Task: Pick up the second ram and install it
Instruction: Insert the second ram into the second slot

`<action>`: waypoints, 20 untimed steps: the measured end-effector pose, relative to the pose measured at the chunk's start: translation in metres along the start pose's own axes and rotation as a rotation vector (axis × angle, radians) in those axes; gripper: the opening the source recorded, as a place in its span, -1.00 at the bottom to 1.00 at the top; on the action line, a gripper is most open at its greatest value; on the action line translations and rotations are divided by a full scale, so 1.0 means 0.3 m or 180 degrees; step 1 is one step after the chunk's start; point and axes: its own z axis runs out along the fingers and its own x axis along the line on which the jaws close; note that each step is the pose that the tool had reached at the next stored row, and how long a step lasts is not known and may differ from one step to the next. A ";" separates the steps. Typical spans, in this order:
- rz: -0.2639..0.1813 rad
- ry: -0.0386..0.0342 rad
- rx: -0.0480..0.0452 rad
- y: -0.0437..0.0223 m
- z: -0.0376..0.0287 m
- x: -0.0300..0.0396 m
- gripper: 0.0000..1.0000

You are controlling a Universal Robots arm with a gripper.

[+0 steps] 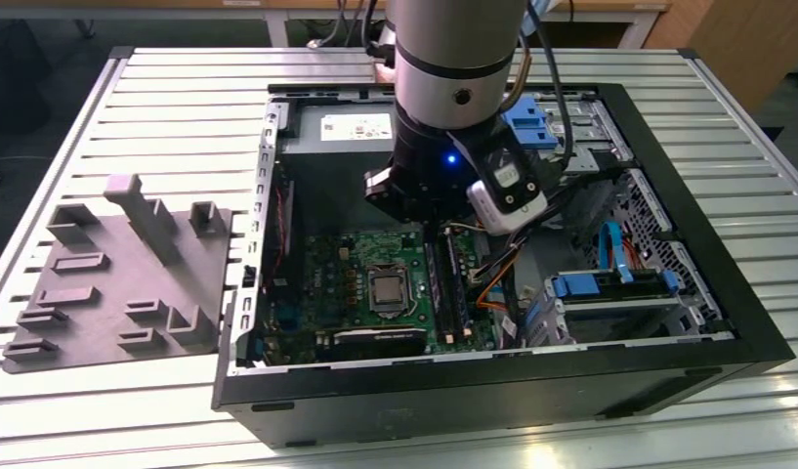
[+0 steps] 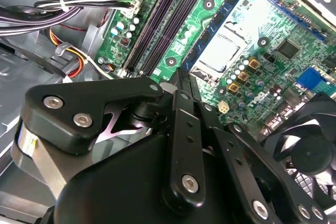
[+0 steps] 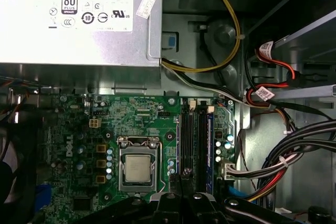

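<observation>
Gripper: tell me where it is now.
In the exterior view the gripper hangs inside the computer case, over the memory slots, to the exterior view's right of the processor.

The arm (image 1: 457, 59) hangs vertically, its silver-grey last segment upright. Below it, the black wrist (image 1: 418, 181) carries a lit blue indicator. A white camera module (image 1: 510, 195) is mounted on the side of the wrist toward the exterior view's right. The gripper (image 1: 436, 234) points straight down; both wrist views show its black linkage (image 2: 181, 129) (image 3: 181, 203).
</observation>
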 end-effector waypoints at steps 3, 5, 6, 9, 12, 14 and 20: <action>0.0000 0.0000 0.0000 0.000 0.003 0.000 -0.76; 0.0000 0.0000 0.0000 0.000 0.006 0.000 -0.76; 0.0000 0.0000 0.0000 0.000 0.006 0.000 -0.76; 0.0000 0.0000 0.0000 0.000 0.010 0.000 -0.76; 0.0000 0.0000 0.0000 -0.001 0.015 0.001 -0.76; 0.0000 0.0000 0.0000 -0.001 0.019 0.001 -0.76; 0.0000 0.0000 0.0000 -0.001 0.032 0.001 -0.76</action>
